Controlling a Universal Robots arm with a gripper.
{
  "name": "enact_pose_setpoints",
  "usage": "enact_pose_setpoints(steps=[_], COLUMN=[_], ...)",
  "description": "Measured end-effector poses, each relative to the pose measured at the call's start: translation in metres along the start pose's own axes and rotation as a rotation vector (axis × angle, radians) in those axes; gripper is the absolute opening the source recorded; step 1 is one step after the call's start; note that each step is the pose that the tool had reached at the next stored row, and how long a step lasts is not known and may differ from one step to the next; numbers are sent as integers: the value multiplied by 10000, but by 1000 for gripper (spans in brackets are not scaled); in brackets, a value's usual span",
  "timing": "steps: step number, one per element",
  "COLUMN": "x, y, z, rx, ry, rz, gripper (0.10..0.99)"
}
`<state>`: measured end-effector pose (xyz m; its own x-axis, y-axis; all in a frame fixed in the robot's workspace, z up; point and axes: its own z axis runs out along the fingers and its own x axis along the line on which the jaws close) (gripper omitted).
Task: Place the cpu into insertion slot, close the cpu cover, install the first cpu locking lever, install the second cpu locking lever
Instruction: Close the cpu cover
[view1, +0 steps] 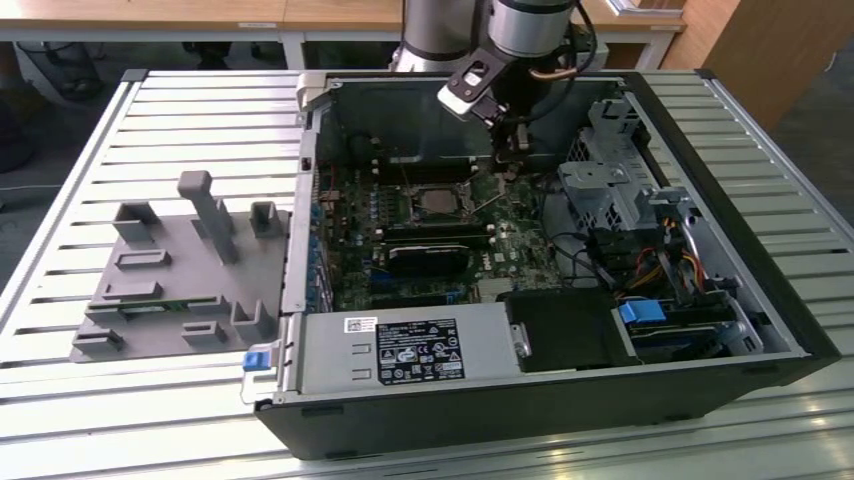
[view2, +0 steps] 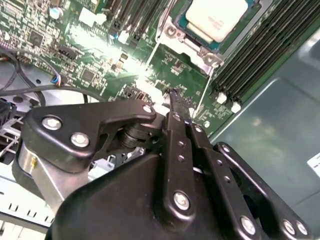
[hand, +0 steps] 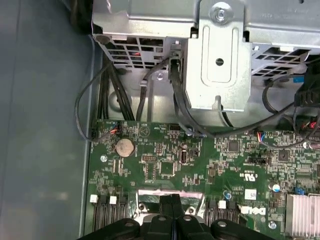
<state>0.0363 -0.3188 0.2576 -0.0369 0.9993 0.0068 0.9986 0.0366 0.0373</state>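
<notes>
The cpu (view2: 218, 19), with its pale silvery top, lies in the insertion slot (view1: 438, 201) on the green motherboard. The silvery cpu cover (view2: 172, 32) stands open and is not laid down over the chip. A thin wire locking lever (view2: 201, 97) slants away from the socket's corner, and it appears raised in the exterior view. My gripper (view2: 173, 96) hangs just beside the socket, close to that lever, with its black fingers (hand: 170, 201) pressed together and nothing visible between them. In the exterior view the gripper (view1: 513, 165) is at the socket's right, inside the case.
The open computer case (view1: 787, 330) walls in the board. A metal drive cage (hand: 220, 60) with cables stands beside the board. Long black memory slots (view2: 260, 55) run next to the socket. A grey fixture (view1: 187, 270) sits on the slatted table at the exterior view's left.
</notes>
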Motion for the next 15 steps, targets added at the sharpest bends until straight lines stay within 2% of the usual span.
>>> enact_pose_setpoints(steps=[15], x=[11], y=[126], z=[30], rx=[-1], ry=[1], rz=[28], gripper=[106])
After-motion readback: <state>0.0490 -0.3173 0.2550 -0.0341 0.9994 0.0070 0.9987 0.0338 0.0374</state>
